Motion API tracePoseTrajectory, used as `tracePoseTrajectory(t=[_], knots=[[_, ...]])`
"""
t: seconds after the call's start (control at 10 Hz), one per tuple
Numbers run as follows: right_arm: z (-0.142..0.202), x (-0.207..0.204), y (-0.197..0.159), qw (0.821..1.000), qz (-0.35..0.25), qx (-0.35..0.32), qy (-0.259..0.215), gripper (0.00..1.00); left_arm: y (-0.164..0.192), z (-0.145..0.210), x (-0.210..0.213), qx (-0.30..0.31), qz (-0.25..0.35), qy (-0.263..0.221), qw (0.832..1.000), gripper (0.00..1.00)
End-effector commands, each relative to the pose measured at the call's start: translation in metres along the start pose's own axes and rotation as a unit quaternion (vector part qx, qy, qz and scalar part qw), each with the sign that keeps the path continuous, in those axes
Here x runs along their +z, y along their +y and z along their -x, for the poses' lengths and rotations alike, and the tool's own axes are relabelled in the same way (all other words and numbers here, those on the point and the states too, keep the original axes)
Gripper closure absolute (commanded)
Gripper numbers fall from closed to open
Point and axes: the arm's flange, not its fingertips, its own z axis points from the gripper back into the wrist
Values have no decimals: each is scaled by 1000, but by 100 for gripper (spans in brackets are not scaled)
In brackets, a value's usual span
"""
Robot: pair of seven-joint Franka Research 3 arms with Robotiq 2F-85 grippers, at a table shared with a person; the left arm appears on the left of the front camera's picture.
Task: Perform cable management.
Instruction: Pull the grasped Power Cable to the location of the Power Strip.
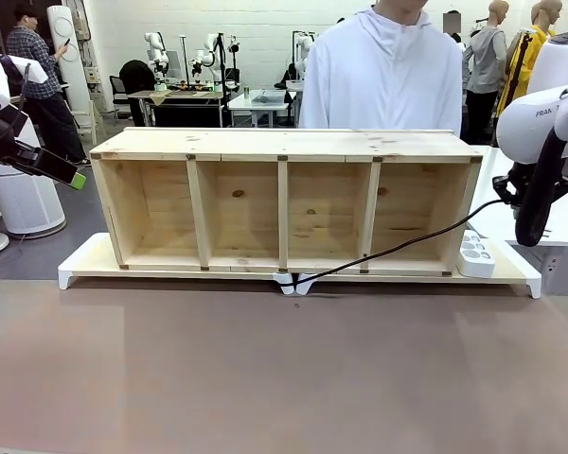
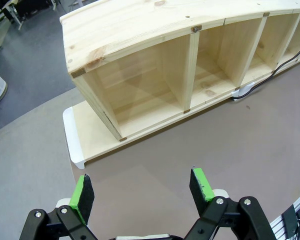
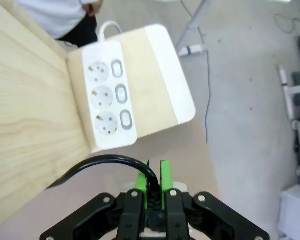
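The thin black cable runs from the front middle of the white base board, across the rightmost shelf opening, up to my right gripper beside the shelf's right end. In the right wrist view that gripper is shut on the cable, which arcs out leftward from between the green pads. It hovers above the white power strip. My left gripper stands open with nothing between its fingers, above the brown table in front of the shelf's left end. From the front, the left gripper sits left of the shelf.
A wooden shelf with several open compartments stands on a white-edged board. The power strip lies on the board's right end. A person in a white hoodie stands behind the shelf. Brown tabletop stretches in front.
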Motion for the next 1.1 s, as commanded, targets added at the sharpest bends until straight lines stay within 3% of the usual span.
tracePoseTrajectory(t=[0.0, 0.4, 1.0], knots=[[-15, 0, -5, 999, -24, 20, -33, 87, 1, -1, -2, 4, -2, -4, 1000, 0], [-33, 4, 2, 997, -21, 63, -38, 87, 1, -1, -2, 4, -2, -4, 1000, 0], [-34, 3, 5, 997, -19, 62, -36, 87, 1, -1, -2, 4, -2, -4, 1000, 0]])
